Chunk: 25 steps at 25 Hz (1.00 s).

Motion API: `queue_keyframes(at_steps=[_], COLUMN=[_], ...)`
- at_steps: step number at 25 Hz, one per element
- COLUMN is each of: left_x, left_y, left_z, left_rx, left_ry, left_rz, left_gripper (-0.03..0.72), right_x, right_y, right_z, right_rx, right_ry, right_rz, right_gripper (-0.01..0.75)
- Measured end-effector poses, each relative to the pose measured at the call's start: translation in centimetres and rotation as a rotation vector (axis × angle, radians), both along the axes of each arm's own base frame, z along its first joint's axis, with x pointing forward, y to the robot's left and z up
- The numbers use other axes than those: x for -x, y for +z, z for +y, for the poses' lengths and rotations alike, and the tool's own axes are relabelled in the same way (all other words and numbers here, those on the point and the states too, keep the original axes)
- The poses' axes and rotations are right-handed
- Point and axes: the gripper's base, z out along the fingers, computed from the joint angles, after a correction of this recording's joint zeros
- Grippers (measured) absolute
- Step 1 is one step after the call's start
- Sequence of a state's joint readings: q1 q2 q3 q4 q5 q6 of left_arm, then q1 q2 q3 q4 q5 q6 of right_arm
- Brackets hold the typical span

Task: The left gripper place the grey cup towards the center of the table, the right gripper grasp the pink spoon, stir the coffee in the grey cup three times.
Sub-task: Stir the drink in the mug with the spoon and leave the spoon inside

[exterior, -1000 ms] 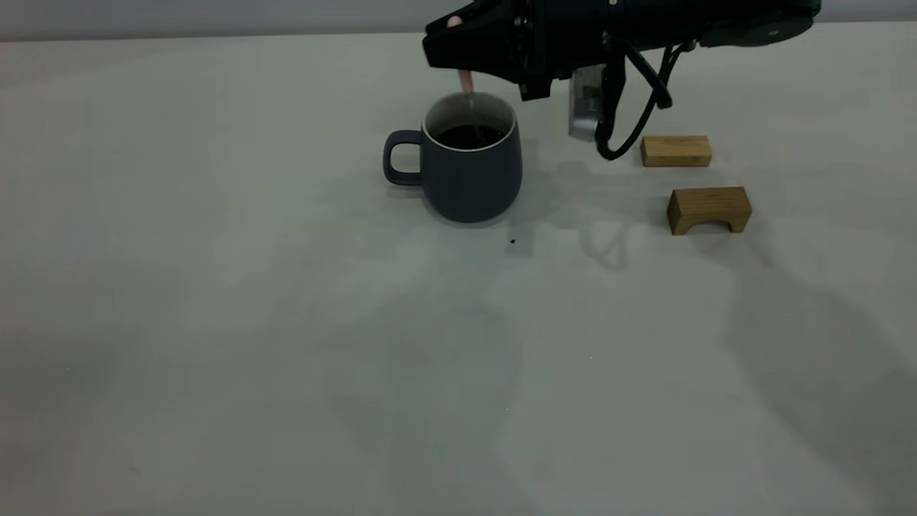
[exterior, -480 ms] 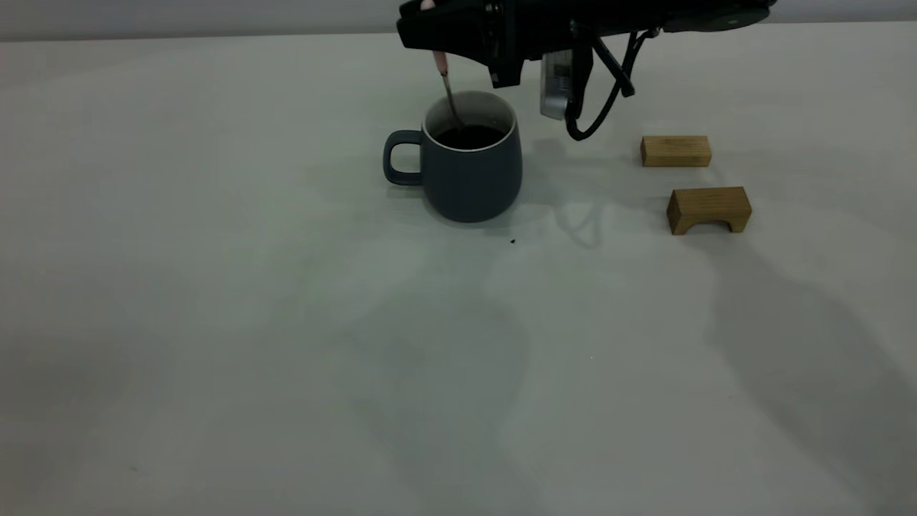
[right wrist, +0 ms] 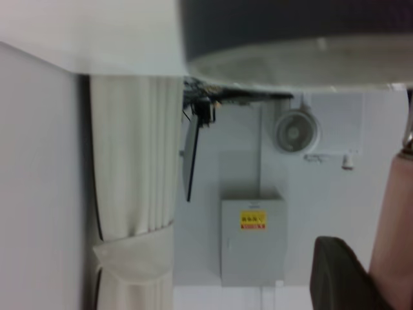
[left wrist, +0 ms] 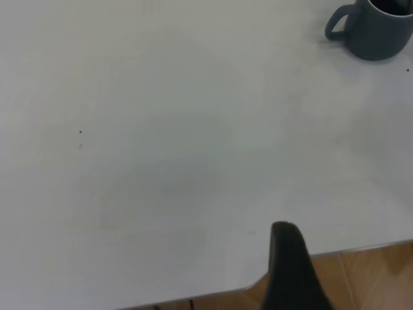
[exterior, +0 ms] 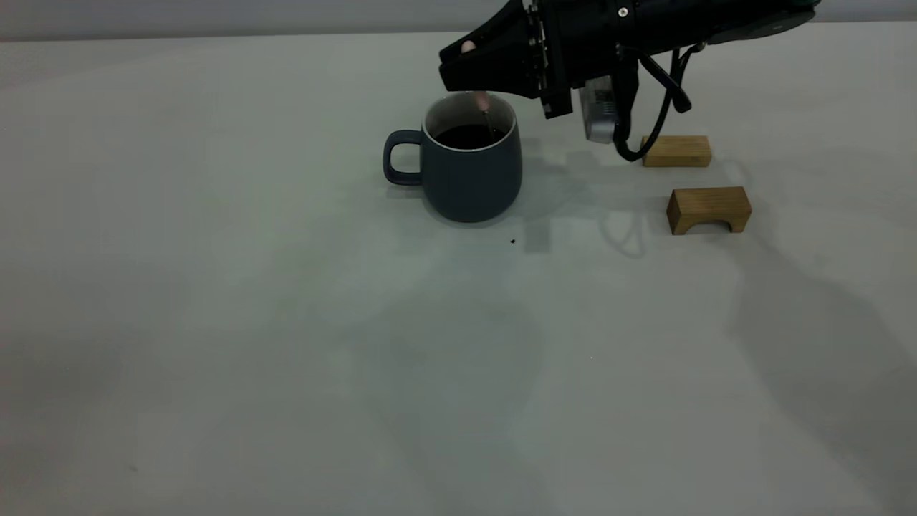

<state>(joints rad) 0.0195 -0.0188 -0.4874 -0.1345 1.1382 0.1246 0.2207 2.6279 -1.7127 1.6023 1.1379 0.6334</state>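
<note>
My black right gripper [exterior: 466, 68] is clamped on the slim pink-handled metal spoon [exterior: 484, 109], which dips into dark coffee [exterior: 469, 136]. The slate-grey rounded mug [exterior: 466, 172] sits right below my fingertips, mid-table. My left gripper [left wrist: 293, 271] is parked far off; can't tell its state.

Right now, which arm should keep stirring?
Right. The right gripper is above the grey cup, holding the pink spoon dipped in the coffee. The left gripper sits far away at the table edge.
</note>
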Motion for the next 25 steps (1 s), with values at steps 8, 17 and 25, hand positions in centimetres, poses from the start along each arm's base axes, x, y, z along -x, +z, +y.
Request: queue_keyframes(at_steps=[8,17,25], left_x=[0.0,0.0,0.0], left_y=[0.0,0.0,0.0], left_z=[0.0,0.0,0.0], left_rx=[0.000,0.000,0.000], left_ry=[0.000,0.000,0.000], left_rz=[0.000,0.000,0.000], left_gripper=[0.519,0.519,0.519], right_x=[-0.4,-1.8,-0.6], right_y=[1.2,0.0,0.5], right_z=[2.7,-0.1,-0.4], right_rx=[-0.100,0.016,-0.008], right_ry=[-0.034,-0.075,0.003], right_rz=[-0.050,-0.178,-0.048], right_gripper=[0.124,0.124,0.124])
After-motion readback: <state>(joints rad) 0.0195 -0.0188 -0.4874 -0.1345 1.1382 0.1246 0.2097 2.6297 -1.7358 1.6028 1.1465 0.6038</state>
